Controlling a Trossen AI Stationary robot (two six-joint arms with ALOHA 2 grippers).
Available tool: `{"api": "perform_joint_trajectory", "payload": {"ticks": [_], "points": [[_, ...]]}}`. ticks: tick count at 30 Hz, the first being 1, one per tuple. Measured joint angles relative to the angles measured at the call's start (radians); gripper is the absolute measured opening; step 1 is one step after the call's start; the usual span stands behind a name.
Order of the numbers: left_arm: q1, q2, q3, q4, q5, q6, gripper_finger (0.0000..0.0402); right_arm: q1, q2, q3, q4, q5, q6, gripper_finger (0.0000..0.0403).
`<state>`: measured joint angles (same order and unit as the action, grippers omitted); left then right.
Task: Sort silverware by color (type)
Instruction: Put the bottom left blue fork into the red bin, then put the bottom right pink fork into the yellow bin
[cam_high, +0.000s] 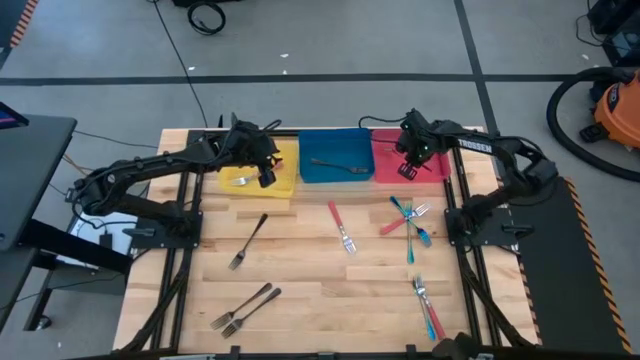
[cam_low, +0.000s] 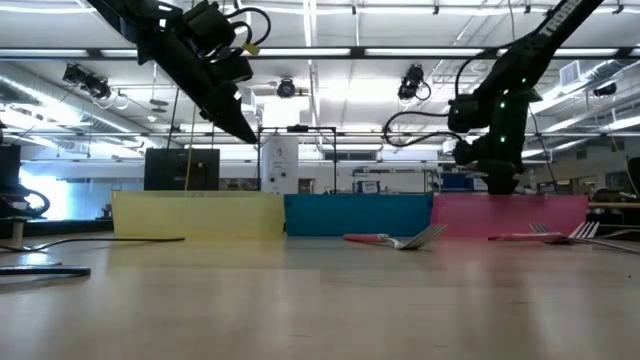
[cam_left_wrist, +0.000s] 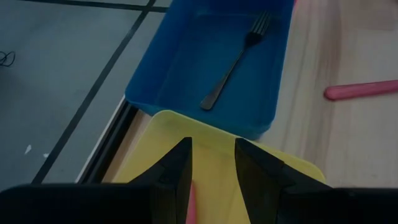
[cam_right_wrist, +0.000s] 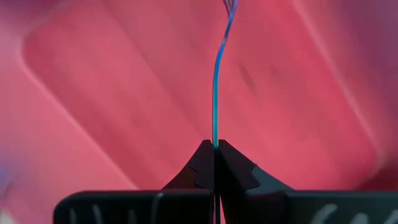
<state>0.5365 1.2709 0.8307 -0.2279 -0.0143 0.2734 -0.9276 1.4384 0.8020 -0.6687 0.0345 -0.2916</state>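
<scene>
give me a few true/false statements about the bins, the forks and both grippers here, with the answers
1. The right gripper is shut on a thin blue-handled fork above the red rectangular plastic bin. True.
2. The blue rectangular plastic bin holds nothing. False: one dark grey metal fork lies in it.
3. The left gripper is open over the yellow rectangular plastic bin. True.
4. Every fork is already in a bin. False: several lie loose on the wooden table, among them a red-handled fork.
5. The red bin sits between the yellow and blue ones. False: the blue bin is in the middle.
</scene>
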Motion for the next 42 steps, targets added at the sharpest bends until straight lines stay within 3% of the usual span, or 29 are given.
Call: {"api": "perform_joint_trajectory", "payload": {"ticks": [9,15,21,25,37,42], "points": [[-0.002,0.0,0.0,0.0,0.002,0.0,0.0121,0.013,0.093,0.0,0.001,0.002,0.002,0.0058],[-0.008,0.0,0.0,0.0,0.002,0.0,0.0121,0.047,0.108,0.0,0.003,0.074,0.008,0.0083],[-0.046,0.0,0.0,0.0,0.002,0.001,0.0121,0.101,0.023,0.0,-0.014,0.179,0.025,0.0097],[-0.077,0.0,0.0,0.012,0.002,0.0,0.0121,0.144,-0.077,0.0,-0.049,0.197,0.135,0.0098],[-0.165,0.0,0.0,0.031,0.001,0.0,0.0121,0.325,-0.342,0.0,-0.331,-0.18,0.695,0.0098],[-0.184,0.0,0.0,0.031,0.001,0.0,0.0121,0.492,-0.402,0.0,-0.43,-0.205,0.905,0.0098]]}}
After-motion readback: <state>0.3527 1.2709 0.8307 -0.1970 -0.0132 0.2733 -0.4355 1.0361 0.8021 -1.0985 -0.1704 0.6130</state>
